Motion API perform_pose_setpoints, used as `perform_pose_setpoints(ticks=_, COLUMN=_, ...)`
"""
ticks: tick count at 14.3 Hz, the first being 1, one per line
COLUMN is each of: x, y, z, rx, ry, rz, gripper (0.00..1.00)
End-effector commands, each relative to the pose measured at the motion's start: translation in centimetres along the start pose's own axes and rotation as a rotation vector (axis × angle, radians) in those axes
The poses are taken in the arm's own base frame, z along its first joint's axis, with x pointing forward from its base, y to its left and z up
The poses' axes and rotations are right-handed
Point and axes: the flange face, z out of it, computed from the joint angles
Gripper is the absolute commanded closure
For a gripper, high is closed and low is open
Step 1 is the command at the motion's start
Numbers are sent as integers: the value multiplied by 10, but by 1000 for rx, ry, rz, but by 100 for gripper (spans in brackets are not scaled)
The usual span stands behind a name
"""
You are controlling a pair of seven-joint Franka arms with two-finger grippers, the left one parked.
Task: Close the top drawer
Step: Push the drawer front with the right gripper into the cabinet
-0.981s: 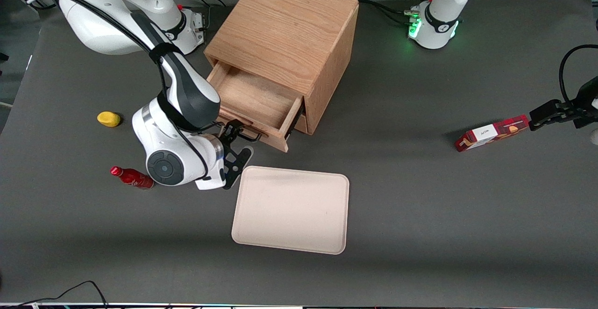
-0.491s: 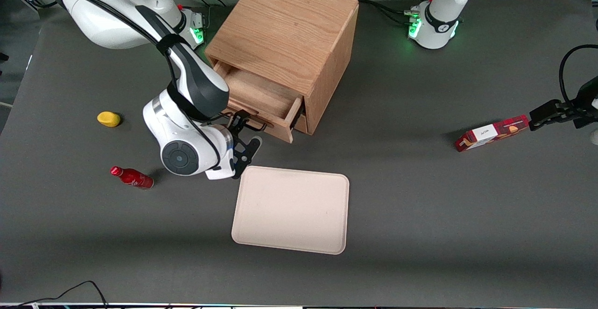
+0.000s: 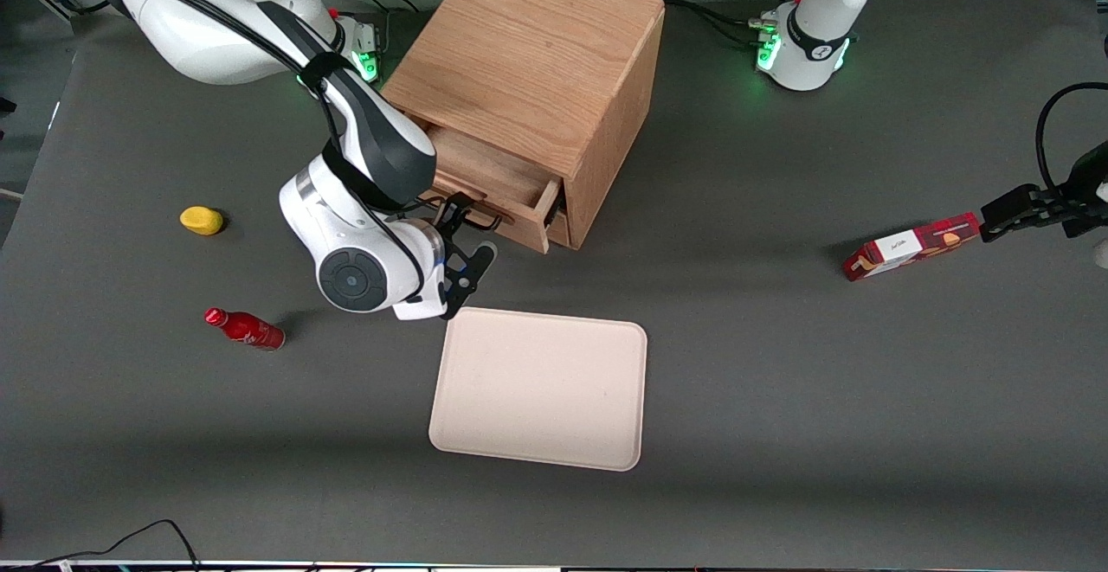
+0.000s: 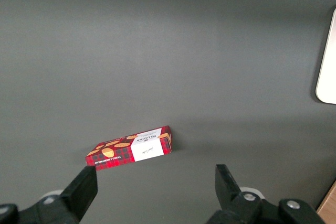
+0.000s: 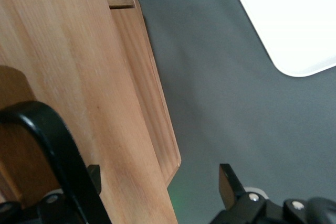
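Note:
The top drawer [image 3: 495, 181] of the wooden cabinet [image 3: 528, 61] stands partly out, with a narrow strip of its inside showing. Its flat front [image 5: 105, 103] carries a black wire handle [image 5: 52, 140]. My right gripper [image 3: 467, 234] is open right at that front, nearer the front camera than the drawer. One finger [image 3: 454, 208] sits by the handle [image 3: 481, 222] and the other finger [image 3: 483, 253] hangs past the front's lower edge. In the right wrist view the gripper [image 5: 160, 182] has the drawer front between its spread fingers, and it grips nothing.
A beige tray [image 3: 541, 386] lies on the table just nearer the front camera than the gripper, also seen as a pale tray [image 5: 294, 19]. A yellow object [image 3: 201, 220] and a red bottle [image 3: 244, 328] lie toward the working arm's end. A red box [image 3: 913, 246] lies toward the parked arm's end.
The drawer has slid farther into the cabinet, showing less of its inside. My right gripper has moved with the drawer front toward the cabinet, staying open.

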Motion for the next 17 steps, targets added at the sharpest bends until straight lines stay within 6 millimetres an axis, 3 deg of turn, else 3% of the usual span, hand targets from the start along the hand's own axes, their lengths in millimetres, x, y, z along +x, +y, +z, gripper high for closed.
perform_pose_setpoints(ticks=1, x=-1, y=-16, z=9, rx=-11, ry=-22, rz=21, gripper=0)
perform_pose_setpoints(ticks=17, x=4, y=-57, z=35, rx=-4, ry=-71, rz=48, gripper=0)
